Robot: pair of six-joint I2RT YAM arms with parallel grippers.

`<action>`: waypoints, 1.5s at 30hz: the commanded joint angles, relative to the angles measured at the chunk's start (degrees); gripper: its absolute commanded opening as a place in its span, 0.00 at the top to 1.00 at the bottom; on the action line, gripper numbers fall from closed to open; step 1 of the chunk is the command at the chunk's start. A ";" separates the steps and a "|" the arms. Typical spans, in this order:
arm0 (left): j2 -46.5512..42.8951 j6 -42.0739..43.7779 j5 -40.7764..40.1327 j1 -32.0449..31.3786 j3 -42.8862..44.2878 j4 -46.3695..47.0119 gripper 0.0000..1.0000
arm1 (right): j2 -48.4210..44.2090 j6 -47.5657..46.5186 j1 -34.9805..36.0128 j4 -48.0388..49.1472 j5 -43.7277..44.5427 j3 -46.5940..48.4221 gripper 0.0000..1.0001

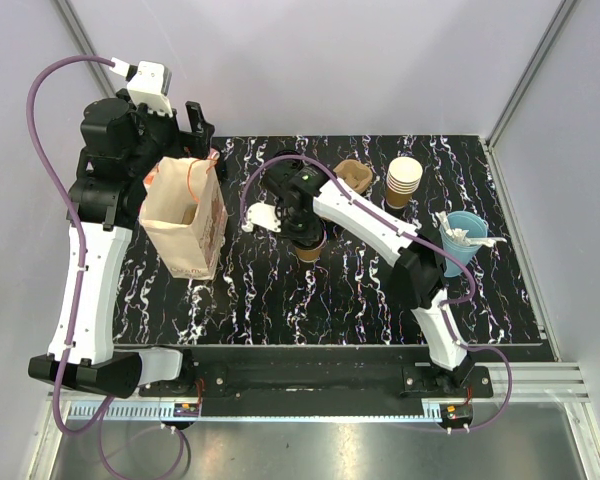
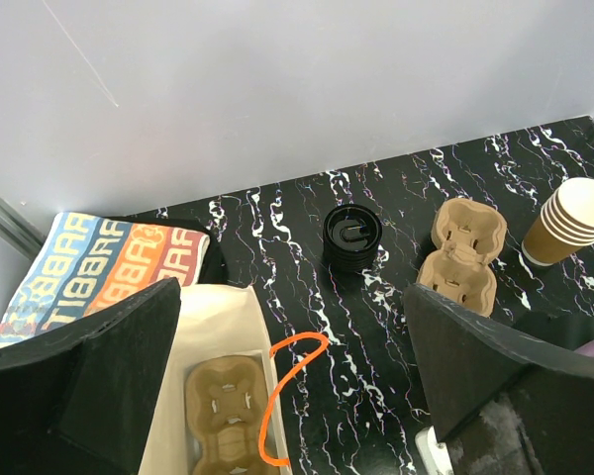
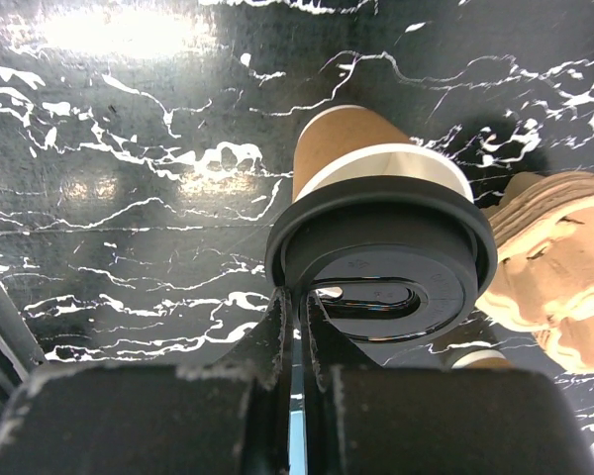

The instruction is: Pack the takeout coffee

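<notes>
Coffee (image 3: 374, 233) lid, pinched only at its rim by the nearly closed right pincer (image 3: 297, 341); the lid is not yet on the cup, while the left pincer (image 2: 292, 327) gapes wide.

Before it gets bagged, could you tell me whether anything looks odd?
The right gripper pinches only the edge of the takeout coffee's loose lid; a pale cup rim shows beyond the lid, which is not yet on the cup.

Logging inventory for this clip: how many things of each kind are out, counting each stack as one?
Open takeout coffee: 1
Loose black lid: 1
Stack of lidless cups: 1
Blue cup with stirrers: 1
Cup carriers: 2
Paper bag: 1
Stack of black lids: 1
Printed folded item: 1
Total: 9
</notes>
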 commanded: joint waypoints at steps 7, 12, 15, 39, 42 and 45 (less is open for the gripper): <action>-1.23 -0.23 0.91 0.34 0.62 2.47 0.01 | -1.75 -0.26 0.05 -16.94 2.30 0.26 1.00; -1.40 -0.23 0.83 0.34 0.45 2.47 0.01 | -0.69 -0.43 -0.21 -16.94 2.30 0.61 1.00; -1.32 -0.14 0.83 0.34 0.27 2.47 0.01 | -0.17 -0.35 -0.48 -16.85 2.30 0.96 1.00; -1.05 -0.23 1.18 0.34 0.18 2.73 0.01 | 2.82 -0.87 -0.92 -16.06 1.60 2.81 0.99; -1.05 -0.14 1.18 0.34 0.18 2.73 0.01 | 3.09 -0.87 -1.00 -15.97 1.43 3.16 0.99; -1.14 -0.14 1.09 0.43 0.18 2.73 0.01 | 3.35 -0.96 -1.00 -15.88 1.43 3.42 0.99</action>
